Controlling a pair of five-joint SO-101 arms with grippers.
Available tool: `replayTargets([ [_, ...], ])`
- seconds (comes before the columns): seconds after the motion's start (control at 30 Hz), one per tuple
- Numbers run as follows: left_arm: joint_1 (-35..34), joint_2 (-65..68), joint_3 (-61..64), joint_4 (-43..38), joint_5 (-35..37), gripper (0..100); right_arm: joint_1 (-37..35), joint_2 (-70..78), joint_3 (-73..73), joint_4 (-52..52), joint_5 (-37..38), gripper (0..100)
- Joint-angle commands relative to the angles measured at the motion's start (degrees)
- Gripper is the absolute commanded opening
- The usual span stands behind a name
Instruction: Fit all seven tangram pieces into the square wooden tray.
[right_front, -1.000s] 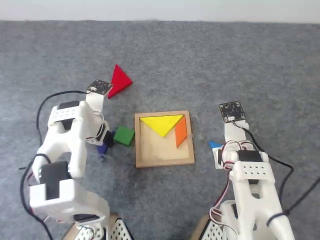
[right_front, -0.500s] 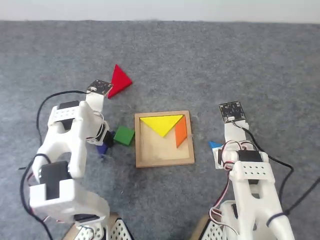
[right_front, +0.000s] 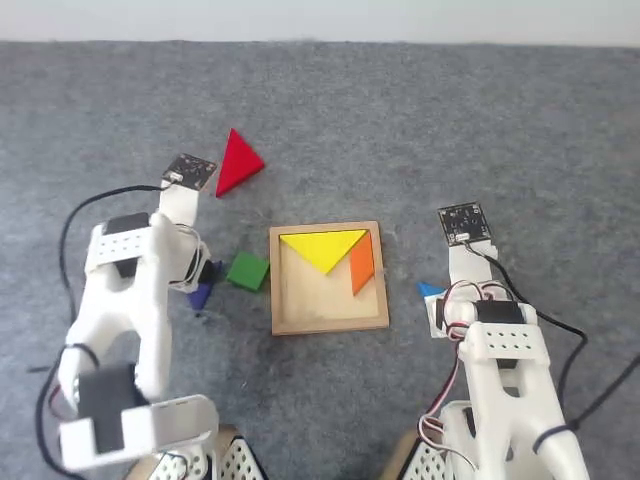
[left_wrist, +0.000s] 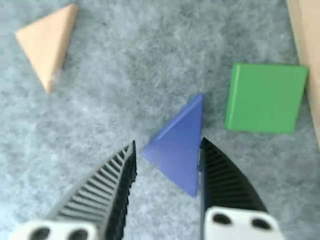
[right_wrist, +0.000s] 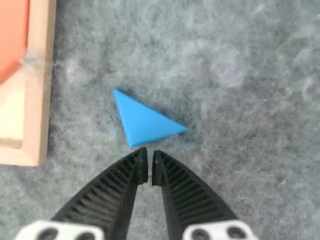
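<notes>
The tray (right_front: 329, 326) sits mid-table (right_front: 500, 130). In it, the big triangle (right_front: 322, 248) lies along the far edge, and the parallelogram (right_front: 362, 264) lies beside it along the right edge. Just left of the tray is the square (right_front: 247, 271). Left of the square, a small triangle (left_wrist: 179, 146) lies between the left gripper (left_wrist: 167, 144) fingers. A third triangle (right_front: 238, 160) lies toward the far left. Near the tray's right side, a fourth triangle (right_wrist: 145, 122) lies just off the right gripper (right_wrist: 149, 154) tips.

our high camera looks steeply down over the whole grey felt table (right_front: 450, 120). both wrist cameras face down, close to it. the left shares the square green wooden piece (left_wrist: 265, 97) with the high view, the right the small light-blue triangle (right_wrist: 145, 122).
</notes>
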Motion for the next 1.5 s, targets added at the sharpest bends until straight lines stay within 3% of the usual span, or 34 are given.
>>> replayTargets([
  [0.0,-0.4,-8.0,0.9,-0.4,0.7,19,0.7,-1.8,-0.2,-0.3,0.0,3.1],
  [0.27,-0.4,-10.4,5.3,-2.8,0.4,19,0.7,-1.9,0.1,-0.3,0.1,3.1],
  [0.47,-0.7,-1.6,6.0,-8.8,0.4,19,0.7,-1.9,0.1,-0.3,0.2,3.1],
  [0.63,-1.9,5.0,-1.0,-5.8,0.4,19,0.7,-1.9,0.1,-0.3,0.2,3.1],
  [1.47,-2.3,11.6,-7.4,-0.5,0.3,23,0.7,-1.9,0.1,-0.3,0.3,3.1],
])
